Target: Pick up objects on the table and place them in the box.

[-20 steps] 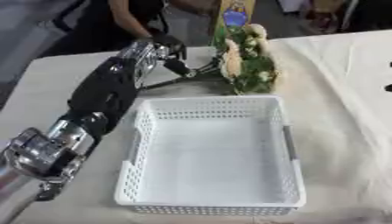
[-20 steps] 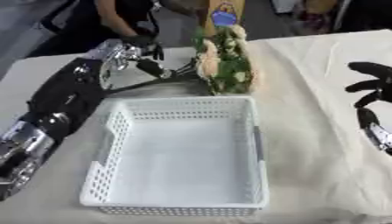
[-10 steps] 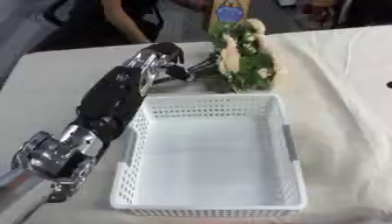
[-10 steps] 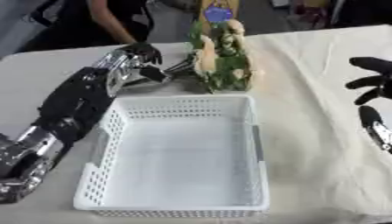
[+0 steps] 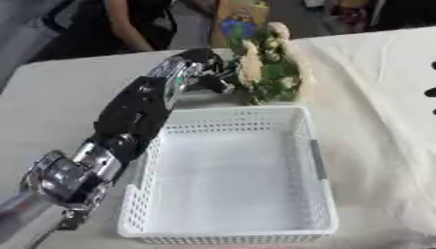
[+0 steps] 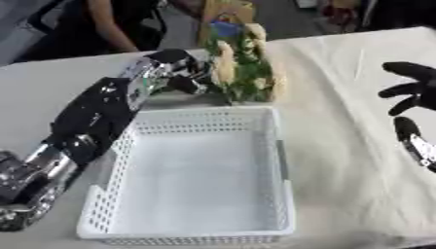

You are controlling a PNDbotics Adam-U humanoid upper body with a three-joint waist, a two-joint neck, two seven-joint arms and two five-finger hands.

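A bouquet (image 5: 271, 68) of cream flowers and green leaves lies on the table just behind the white basket (image 5: 313, 160). My left hand (image 5: 203, 69) has reached in from the lower left. Its straight fingers (image 6: 192, 83) sit against the bouquet's left side, and none of them close round it. The basket holds nothing. At the right edge my right hand (image 6: 412, 91) hovers open over the cloth with its fingers spread, well away from the bouquet.
A cream cloth (image 5: 374, 97) covers the right part of the table, and bare grey table (image 5: 60, 97) lies to the left. A brown paper bag (image 6: 223, 14) stands behind the bouquet. A person sits at the far edge.
My left hand has moved right and slightly nearer, from beside the bouquet to its left edge. The right hand has stayed in place.
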